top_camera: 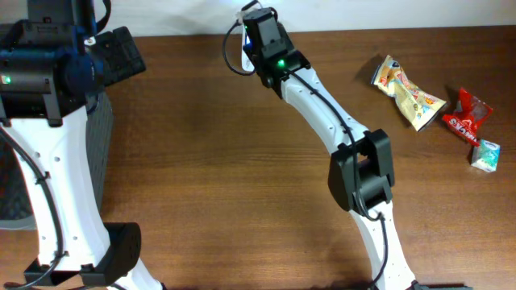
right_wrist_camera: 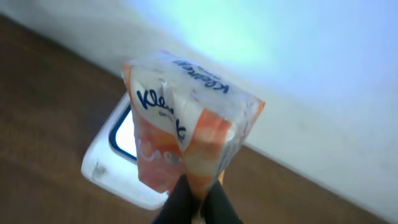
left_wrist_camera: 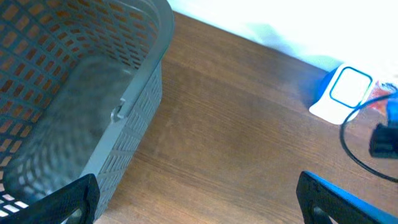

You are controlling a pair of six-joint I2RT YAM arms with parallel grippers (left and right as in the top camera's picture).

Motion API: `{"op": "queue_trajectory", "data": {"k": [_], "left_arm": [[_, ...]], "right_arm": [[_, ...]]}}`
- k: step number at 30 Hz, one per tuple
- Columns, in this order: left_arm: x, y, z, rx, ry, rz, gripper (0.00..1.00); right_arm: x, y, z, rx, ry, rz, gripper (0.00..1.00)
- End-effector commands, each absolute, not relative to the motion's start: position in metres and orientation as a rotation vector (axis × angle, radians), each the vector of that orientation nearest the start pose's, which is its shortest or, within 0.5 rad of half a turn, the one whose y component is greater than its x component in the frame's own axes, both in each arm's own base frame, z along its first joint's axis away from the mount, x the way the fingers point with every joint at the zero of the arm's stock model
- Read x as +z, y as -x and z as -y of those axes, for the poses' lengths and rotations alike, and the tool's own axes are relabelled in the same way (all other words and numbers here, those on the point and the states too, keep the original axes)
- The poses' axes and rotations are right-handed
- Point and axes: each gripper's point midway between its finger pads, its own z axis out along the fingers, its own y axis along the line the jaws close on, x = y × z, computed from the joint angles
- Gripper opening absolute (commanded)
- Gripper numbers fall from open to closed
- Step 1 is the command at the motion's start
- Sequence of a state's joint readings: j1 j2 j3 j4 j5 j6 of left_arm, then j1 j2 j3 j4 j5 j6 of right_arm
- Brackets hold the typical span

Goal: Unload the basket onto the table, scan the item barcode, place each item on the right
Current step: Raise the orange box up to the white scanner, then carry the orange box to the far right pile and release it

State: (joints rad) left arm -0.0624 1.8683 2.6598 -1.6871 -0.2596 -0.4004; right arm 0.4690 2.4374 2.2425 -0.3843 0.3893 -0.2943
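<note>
The item is an orange and white Kleenex tissue pack (right_wrist_camera: 186, 121). My right gripper (right_wrist_camera: 198, 190) is shut on its lower edge and holds it upright over the white barcode scanner (right_wrist_camera: 109, 168). The overhead view shows that gripper (top_camera: 260, 28) at the table's far edge, hiding the pack and most of the scanner (top_camera: 245, 51). My left gripper (left_wrist_camera: 199, 210) stands open with nothing between its fingers, over bare wood beside the basket. In its view the scanner (left_wrist_camera: 344, 94) lies far to the right, with the right gripper's black cable passing in front of it. From overhead the left gripper (top_camera: 121, 53) is at the far left.
A grey mesh basket (left_wrist_camera: 127, 93) sits at the left, under the left arm (top_camera: 99, 137). At the right lie a yellow snack pack (top_camera: 407, 90), a red packet (top_camera: 468, 113) and a small teal carton (top_camera: 484, 155).
</note>
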Motion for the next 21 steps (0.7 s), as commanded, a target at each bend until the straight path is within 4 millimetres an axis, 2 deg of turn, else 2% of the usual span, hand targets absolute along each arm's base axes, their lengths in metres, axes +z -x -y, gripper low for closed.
{"op": "queue_trajectory", "data": {"k": [1, 2, 4, 6, 8, 10, 12, 14, 15, 16, 18, 19, 20, 21], "left_arm": [[0.395, -0.379, -0.022, 0.127, 0.506, -2.375, 0.99], [0.395, -0.379, -0.022, 0.127, 0.506, -2.375, 0.99], [0.395, -0.379, -0.022, 0.127, 0.506, -2.375, 0.99], [0.395, -0.379, -0.022, 0.127, 0.506, -2.375, 0.99], [0.395, -0.379, -0.022, 0.127, 0.506, -2.375, 0.99], [0.395, -0.379, -0.022, 0.127, 0.506, -2.375, 0.99], [0.395, -0.379, -0.022, 0.127, 0.506, -2.375, 0.99], [0.395, -0.379, -0.022, 0.127, 0.506, -2.375, 0.99], [0.395, -0.379, -0.022, 0.127, 0.506, -2.375, 0.99], [0.395, -0.379, -0.022, 0.127, 0.506, -2.375, 0.99], [0.395, -0.379, -0.022, 0.127, 0.506, -2.375, 0.99], [0.395, -0.379, -0.022, 0.127, 0.506, -2.375, 0.99], [0.395, -0.379, -0.022, 0.127, 0.506, -2.375, 0.99], [0.395, -0.379, -0.022, 0.127, 0.506, -2.375, 0.99]], "right_arm": [[0.138, -0.636, -0.253, -0.399, 0.769, -1.984, 0.04], [0.132, -0.637, -0.252, -0.43, 0.822, -1.974, 0.04], [0.13, -0.638, -0.249, -0.44, 0.82, -1.982, 0.04], [0.136, -0.638, -0.244, -0.441, 0.756, -1.995, 0.04], [0.156, -0.639, -0.226, -0.489, 0.589, -2.006, 0.04], [0.186, -0.638, -0.199, -0.527, 0.366, -2.001, 0.04], [0.209, -0.632, -0.175, -0.515, 0.233, -2.015, 0.04], [0.224, -0.624, -0.136, -0.471, 0.05, -2.063, 0.04], [0.228, -0.618, -0.11, -0.445, -0.074, -2.091, 0.04], [0.228, -0.609, -0.075, -0.408, -0.229, -2.134, 0.04], [0.217, -0.591, -0.011, -0.35, -0.465, -2.228, 0.04], [0.206, -0.581, 0.017, -0.328, -0.557, -2.279, 0.04], [0.19, -0.564, 0.055, -0.313, -0.657, -2.364, 0.04], [0.178, -0.549, 0.08, -0.298, -0.729, -2.426, 0.04]]}}
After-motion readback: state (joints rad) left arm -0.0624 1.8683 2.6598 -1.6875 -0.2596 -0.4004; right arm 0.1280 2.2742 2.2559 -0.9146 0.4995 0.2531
